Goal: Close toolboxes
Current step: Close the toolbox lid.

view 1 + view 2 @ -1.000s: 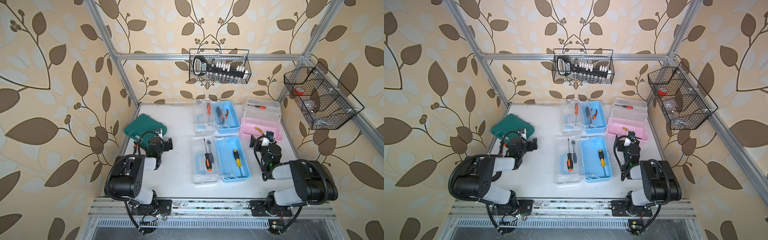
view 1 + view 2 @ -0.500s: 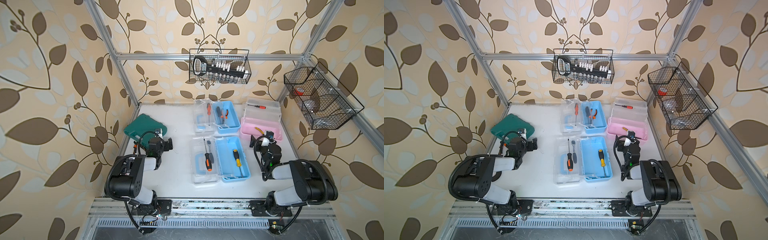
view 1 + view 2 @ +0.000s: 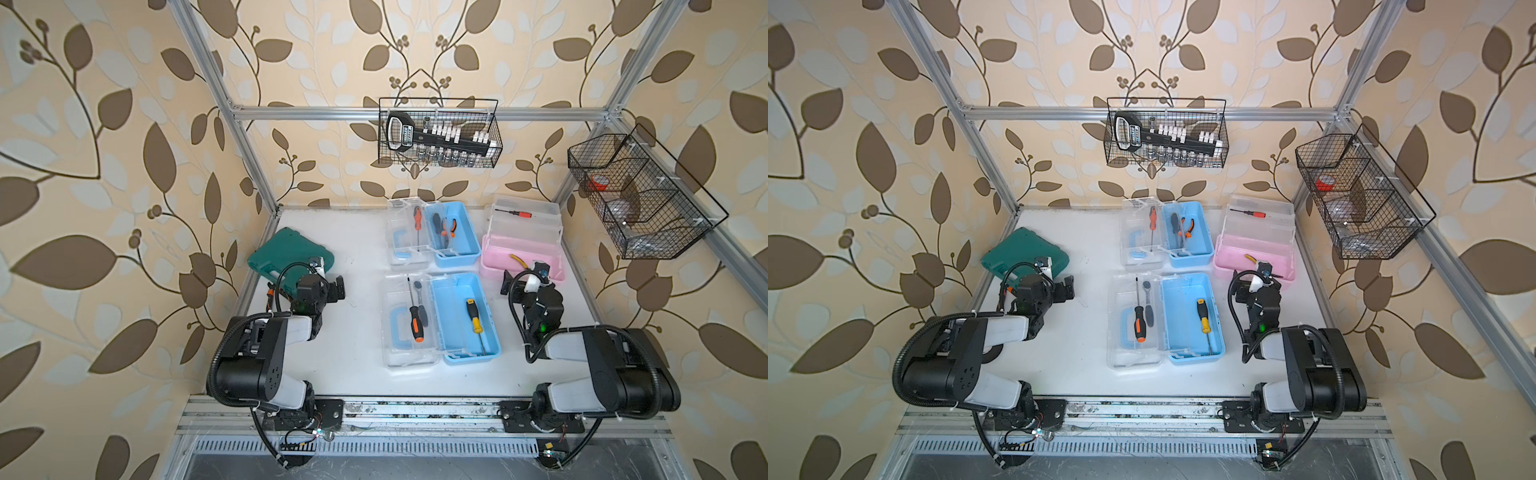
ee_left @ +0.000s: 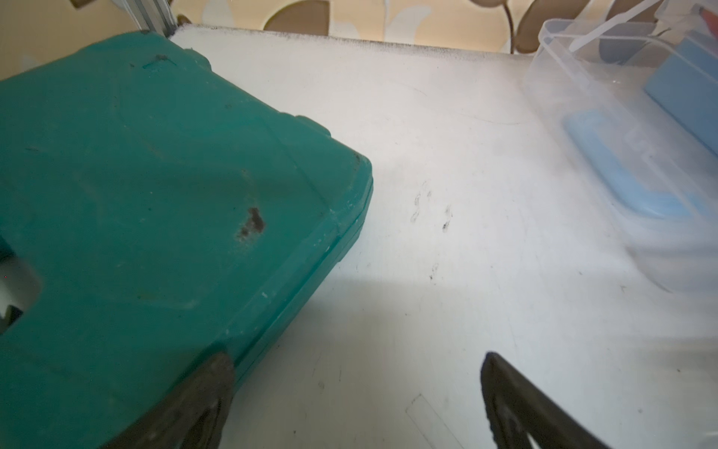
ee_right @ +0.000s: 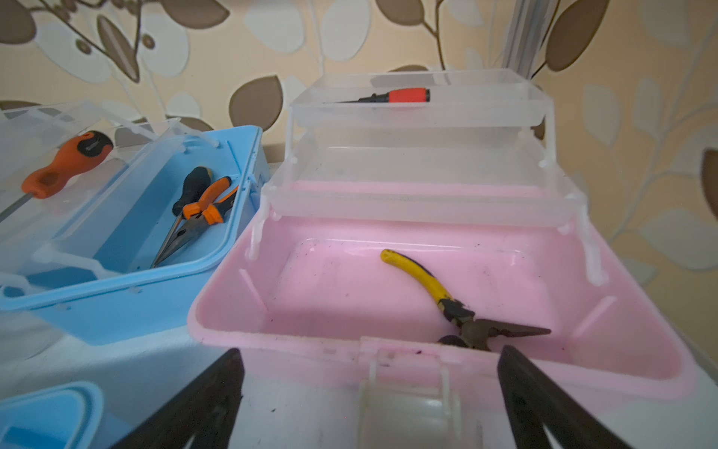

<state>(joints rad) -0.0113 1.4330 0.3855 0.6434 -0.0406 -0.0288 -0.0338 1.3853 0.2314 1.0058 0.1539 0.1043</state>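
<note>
All three toolboxes stand open in both top views. The near blue toolbox (image 3: 453, 303) has its clear lid (image 3: 399, 353) laid flat to its left, as does the far blue toolbox (image 3: 465, 245). The pink toolbox (image 3: 498, 259) at the back right has its clear trays (image 5: 419, 112) folded up and back, with yellow-handled pliers (image 5: 431, 283) inside. My right gripper (image 5: 369, 352) is open just in front of its white latch (image 5: 408, 404), holding nothing. My left gripper (image 4: 355, 359) is open and empty over bare table beside the green case (image 4: 155, 194).
A black wire basket (image 3: 438, 133) of sockets hangs on the back wall, and another (image 3: 640, 195) hangs on the right frame. Screwdrivers and pliers lie in the blue boxes and their lids. Bare white table (image 3: 357, 332) lies between my left arm and the near box.
</note>
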